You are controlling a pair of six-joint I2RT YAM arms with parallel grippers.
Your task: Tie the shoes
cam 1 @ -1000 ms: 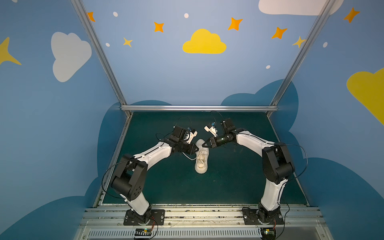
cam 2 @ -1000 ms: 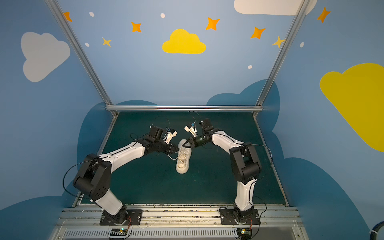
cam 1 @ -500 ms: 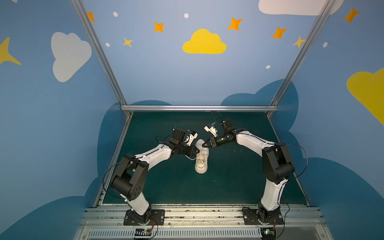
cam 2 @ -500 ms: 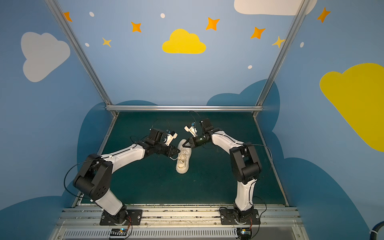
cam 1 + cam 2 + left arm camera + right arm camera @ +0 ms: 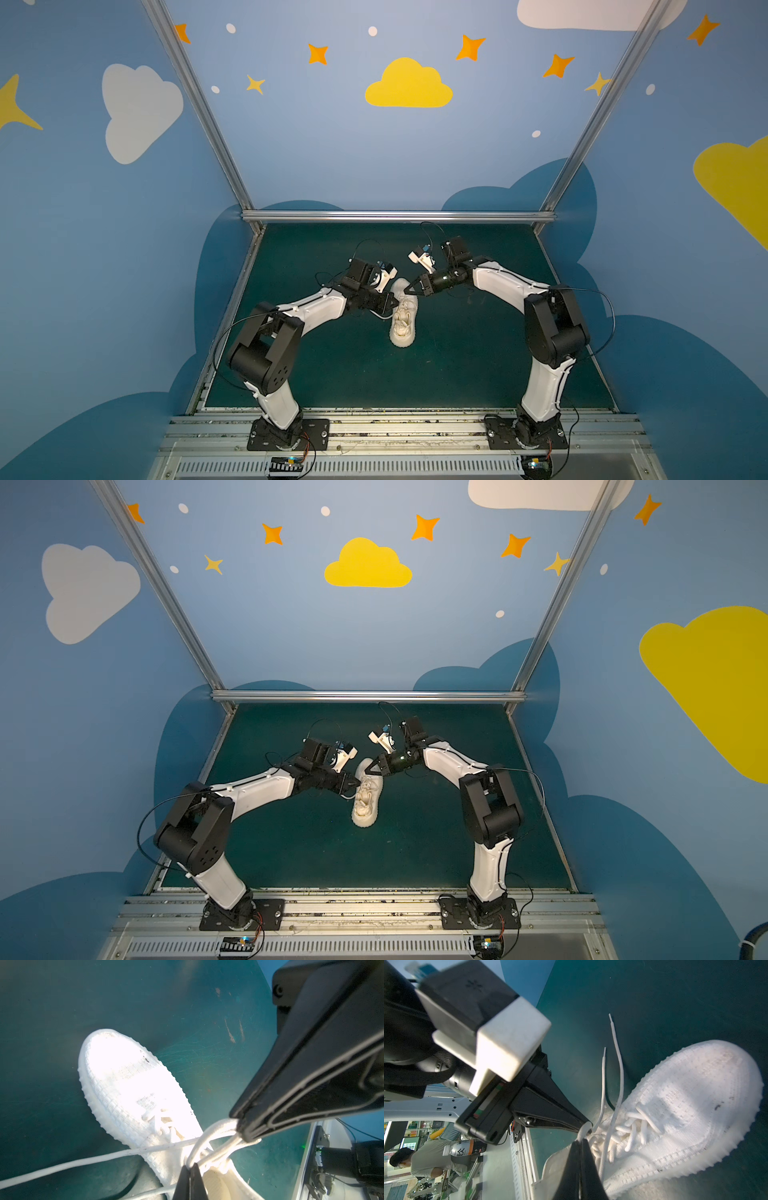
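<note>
1. Green mat [image 5: 478,353]: the shoe [image 5: 402,328] sat at its middle, toe toward the mat's back edge.
2. Left gripper [image 5: 190,1167] and right gripper [image 5: 242,1131] hung tip to tip over mid-mat, both clamped tight on the laces [image 5: 220,1125].
3. Looked like the bow-forming step. Next, I'd say, the loops want pulling apart evenly, with no slipping.

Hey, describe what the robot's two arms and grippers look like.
The left arm and right arm have white shell links, bulky black joint housings and black base plates. Thin black cables loop alongside them. The left gripper and right gripper are black with long tapered wedge fingers, and a white camera mount sits at each wrist.
</note>
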